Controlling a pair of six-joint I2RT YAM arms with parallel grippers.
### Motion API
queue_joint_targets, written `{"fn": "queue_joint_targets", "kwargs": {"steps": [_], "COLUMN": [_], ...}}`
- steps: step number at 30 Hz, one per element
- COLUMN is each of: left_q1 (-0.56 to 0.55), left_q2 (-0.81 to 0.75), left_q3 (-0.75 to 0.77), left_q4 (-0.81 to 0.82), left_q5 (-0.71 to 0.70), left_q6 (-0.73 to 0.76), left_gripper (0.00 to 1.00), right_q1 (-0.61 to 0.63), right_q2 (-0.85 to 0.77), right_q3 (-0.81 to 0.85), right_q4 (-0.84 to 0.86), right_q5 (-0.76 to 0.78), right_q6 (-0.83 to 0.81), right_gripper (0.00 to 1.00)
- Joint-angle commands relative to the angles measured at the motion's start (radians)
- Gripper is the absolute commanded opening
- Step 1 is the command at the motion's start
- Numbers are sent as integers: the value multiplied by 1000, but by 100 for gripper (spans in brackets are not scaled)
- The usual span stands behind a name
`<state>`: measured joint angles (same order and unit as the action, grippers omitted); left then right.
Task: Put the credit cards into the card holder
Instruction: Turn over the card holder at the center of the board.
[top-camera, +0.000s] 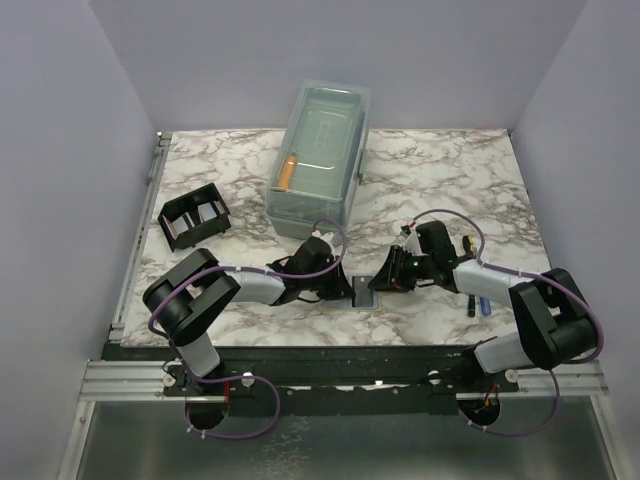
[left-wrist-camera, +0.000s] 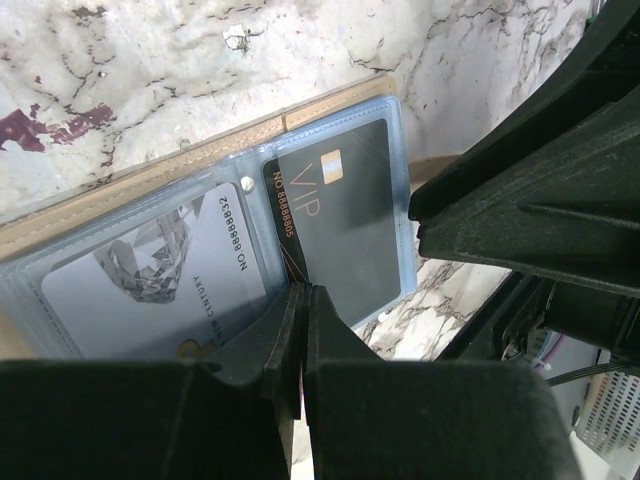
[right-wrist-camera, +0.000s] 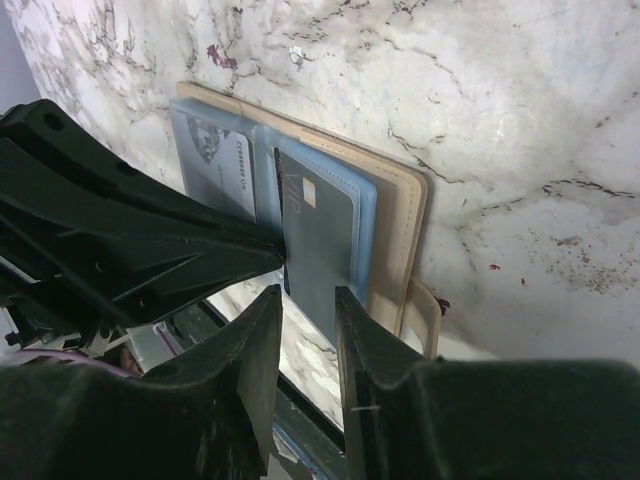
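Grey plastic on tan, at the middle of the near edge of the surface (top-camera: 440, 170): both credit cards tucked into the pockets of a clear sleeve (left-wrist-camera: 392, 120) backed by a tan pad (left-wrist-camera: 150, 165), dark grey card (left-wrist-camera: 345, 225) just beside pale blue-grey card (left-wrist-camera: 150, 290). Left jaws clenched on the clear sleeve at the seam between the two pockets, probably to steady the whole pad while working a card in; impossible to rule out the dark card's corner caught in the same pinch. Right jaws released and parted, the dark card's near edge in line with the gap but not gripped, apparently having just let go of that card on its way into its pocket. Hard to tell whether resting on the marble or lifted clear of it. Black basket (top-camera: 195, 220) well apart, near the left edge. Clear lidded box (top-camera: 318, 150) at the far edge, uninvolved.
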<state>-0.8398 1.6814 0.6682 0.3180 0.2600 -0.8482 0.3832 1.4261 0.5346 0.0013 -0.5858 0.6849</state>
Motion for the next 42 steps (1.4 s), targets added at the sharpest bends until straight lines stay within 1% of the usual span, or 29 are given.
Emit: {"fn": "queue_joint_targets", "kwargs": {"steps": [1, 4, 8, 11, 16, 26, 34, 36, 39, 42], "left_q1": [-2, -3, -2, -1, -3, -3, -3, -3, -2, -2], "left_q2": [27, 26, 32, 34, 33, 21, 14, -21, -85, -162], "left_q3": [-31, -35, -36, -40, -45, -51, -47, -47, -48, -40], "left_q4": [-12, -10, -8, -7, -5, -3, -3, -3, -13, -57], "left_q5": [-47, -50, -50, -51, -51, -53, -40, -33, -26, -15], "left_q6": [14, 14, 12, 10, 9, 3, 3, -1, -6, -7], "left_gripper": [5, 5, 4, 4, 4, 3, 3, 7, 17, 27], "right_q1": [5, 5, 5, 5, 5, 10, 26, 26, 26, 29], "right_q2": [26, 26, 8, -8, -3, 37, 24, 15, 8, 20], "right_q3": [-20, -22, -19, -28, -40, -45, -33, -38, -40, -37], "right_q4": [46, 47, 3, 0, 2, 65, 102, 122, 142, 172], "right_q5": [-30, -25, 15, 22, 13, -34, -79, -98, -116, -139], "right_q6": [10, 13, 2, -2, 1, 21, 53, 73, 93, 111], "right_gripper": [32, 33, 35, 37, 37, 37, 36, 36, 36, 36]}}
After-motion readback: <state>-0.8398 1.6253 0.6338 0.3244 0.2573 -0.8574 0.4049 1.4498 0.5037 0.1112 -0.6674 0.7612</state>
